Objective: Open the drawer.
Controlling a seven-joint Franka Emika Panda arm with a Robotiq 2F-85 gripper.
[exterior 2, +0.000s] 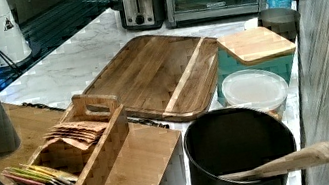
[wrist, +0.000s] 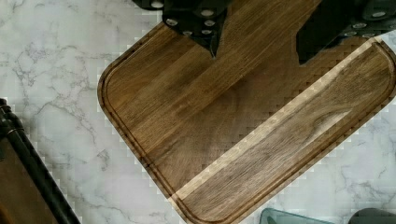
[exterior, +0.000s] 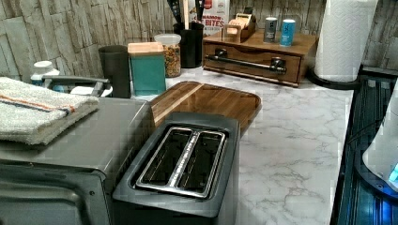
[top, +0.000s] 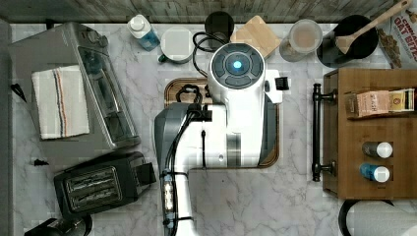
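Hand [wrist: 257, 44] part open, black fingers [wrist: 196, 21] hovering above rounded-corner wooden cutting board [wrist: 243, 121] on white marble table [top: 246, 196]. Shallow brown wooden drawer [exterior: 253, 60] with long black bar handle [top: 316, 132] shut, at the top view's right, apart from hand.

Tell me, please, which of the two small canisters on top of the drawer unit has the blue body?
The blue canister stands nearer the paper towel roll; the grey canister beside it stands nearer the tea-bag holder.

White marble counter [top: 236, 196], cutting board [exterior: 206, 101], toaster [top: 96, 184], drawer [exterior: 251, 61]
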